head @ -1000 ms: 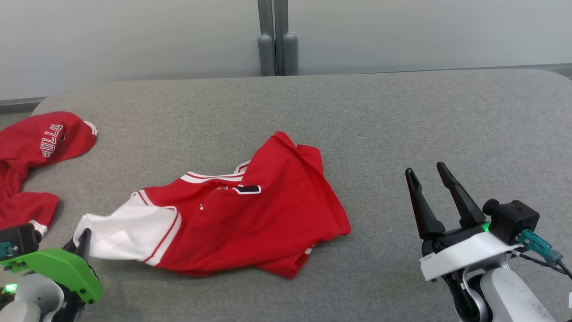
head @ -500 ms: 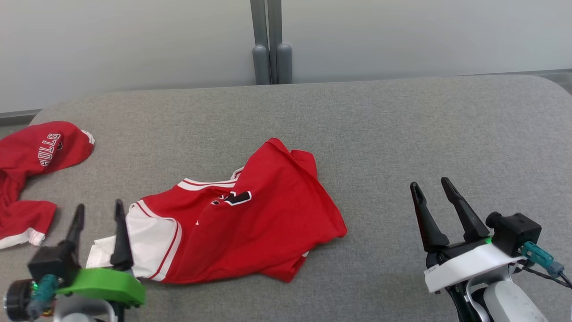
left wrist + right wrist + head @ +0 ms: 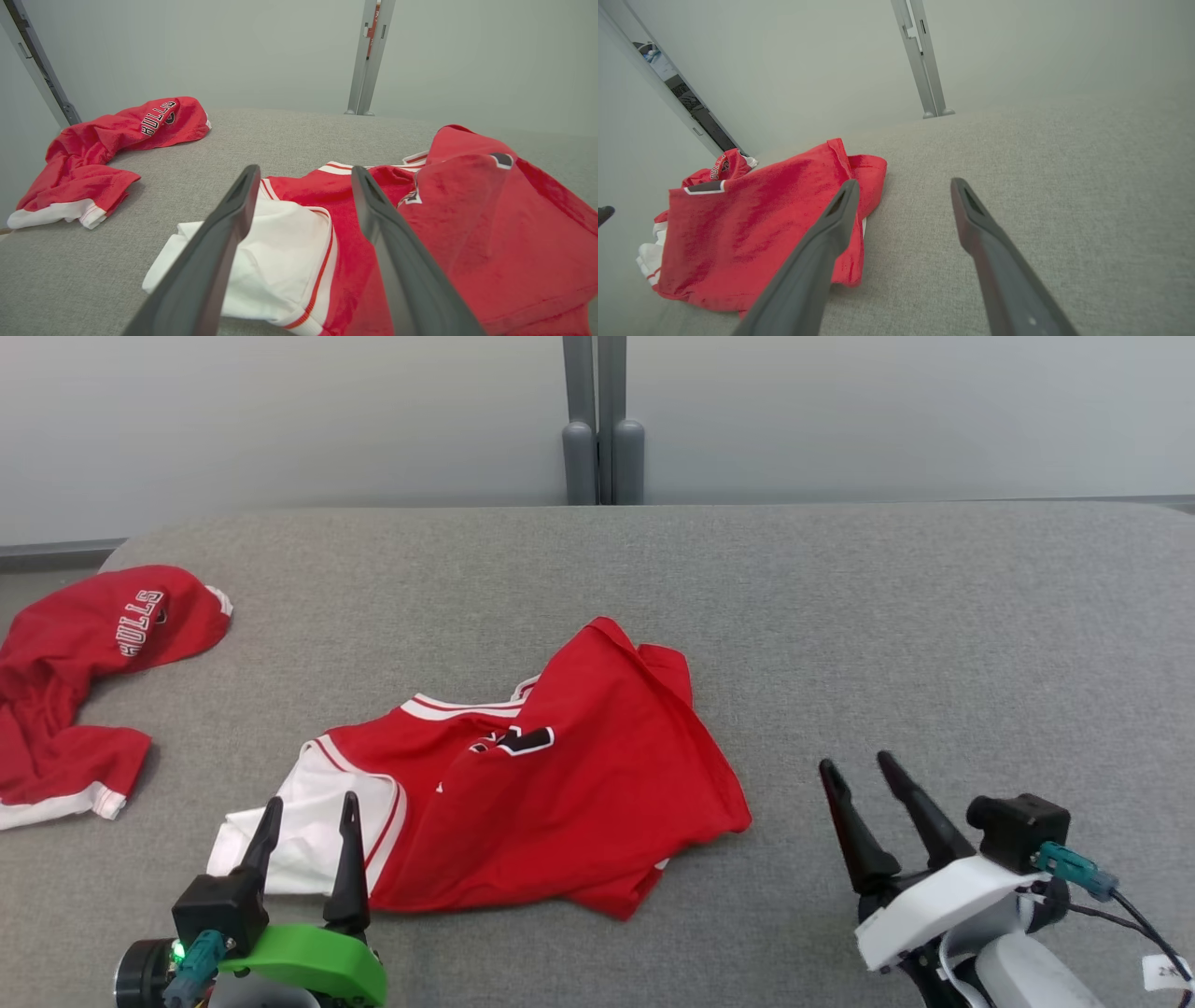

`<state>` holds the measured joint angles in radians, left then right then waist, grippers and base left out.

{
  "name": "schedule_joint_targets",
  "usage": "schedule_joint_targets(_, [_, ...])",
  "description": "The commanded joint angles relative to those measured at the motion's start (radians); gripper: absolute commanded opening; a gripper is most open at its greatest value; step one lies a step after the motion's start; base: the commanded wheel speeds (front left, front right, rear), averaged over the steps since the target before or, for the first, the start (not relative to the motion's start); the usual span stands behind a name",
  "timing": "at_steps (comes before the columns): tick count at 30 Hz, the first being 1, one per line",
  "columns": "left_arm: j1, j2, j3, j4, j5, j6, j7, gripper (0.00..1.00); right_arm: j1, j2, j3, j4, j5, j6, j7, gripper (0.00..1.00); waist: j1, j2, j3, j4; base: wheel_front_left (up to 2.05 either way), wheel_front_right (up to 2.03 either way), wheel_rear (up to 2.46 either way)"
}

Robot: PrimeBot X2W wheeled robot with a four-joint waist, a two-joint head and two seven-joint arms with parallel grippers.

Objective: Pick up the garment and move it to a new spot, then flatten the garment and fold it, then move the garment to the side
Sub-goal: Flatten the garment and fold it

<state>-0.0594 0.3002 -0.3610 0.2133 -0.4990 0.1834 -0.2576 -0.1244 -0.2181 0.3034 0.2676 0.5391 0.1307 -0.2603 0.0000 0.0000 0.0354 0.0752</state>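
Observation:
A red garment (image 3: 560, 784) with a white sleeve lies crumpled on the grey table (image 3: 840, 616), left of centre; it also shows in the left wrist view (image 3: 458, 224) and the right wrist view (image 3: 752, 224). My left gripper (image 3: 311, 802) stands open at the near left, its fingertips over the white sleeve (image 3: 280, 252), holding nothing. To the garment's right, my right gripper (image 3: 855, 768) hangs open above bare table, well clear of the cloth.
A second red garment (image 3: 75, 681) with white lettering lies bunched at the table's far left edge. A grey post (image 3: 602, 420) rises behind the table against a pale wall. Bare table stretches to the right and back.
My left gripper, shut on the white sleeve a second ago, has opened and let it go, then shifted right. The head camera has moved. The right gripper stays open.

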Motion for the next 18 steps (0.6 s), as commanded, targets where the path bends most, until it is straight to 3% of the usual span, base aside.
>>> schedule_joint_targets(1, [-0.018,-0.001,-0.001,0.002,-0.001,-0.004,-0.003,1.00,-0.035,-0.005,0.041,0.038,0.057,0.000,0.030,1.00,0.0000,0.0000,0.013,0.025,0.00,0.00,0.00])
schedule_joint_targets(10, [-0.028,-0.027,-0.013,0.026,-0.013,-0.014,-0.005,1.00,-0.136,-0.028,0.193,0.209,0.331,0.000,0.204,1.00,0.0000,0.0000,0.032,0.109,0.00,0.00,0.00])
schedule_joint_targets(15, [-0.035,-0.033,-0.014,0.045,-0.006,-0.015,-0.007,1.00,-0.169,-0.028,0.249,0.273,0.406,0.000,0.215,1.00,0.0000,0.0000,0.037,0.142,0.00,0.00,0.00])
schedule_joint_targets(16, [-0.035,-0.035,-0.015,0.049,-0.006,-0.016,-0.007,1.00,-0.174,-0.028,0.261,0.280,0.414,0.000,0.213,0.80,0.0000,0.0000,0.037,0.144,0.00,0.00,0.00])
schedule_joint_targets(17, [-0.036,-0.037,-0.015,0.052,-0.006,-0.017,-0.008,1.00,-0.183,-0.030,0.272,0.286,0.421,0.000,0.205,0.31,0.0000,0.0000,0.038,0.146,0.00,0.00,0.00])
schedule_joint_targets(18, [-0.037,-0.039,-0.015,0.054,-0.006,-0.017,-0.008,1.00,-0.190,-0.033,0.281,0.289,0.430,0.000,0.200,0.00,0.0000,0.0000,0.038,0.146,0.00,0.00,0.00])
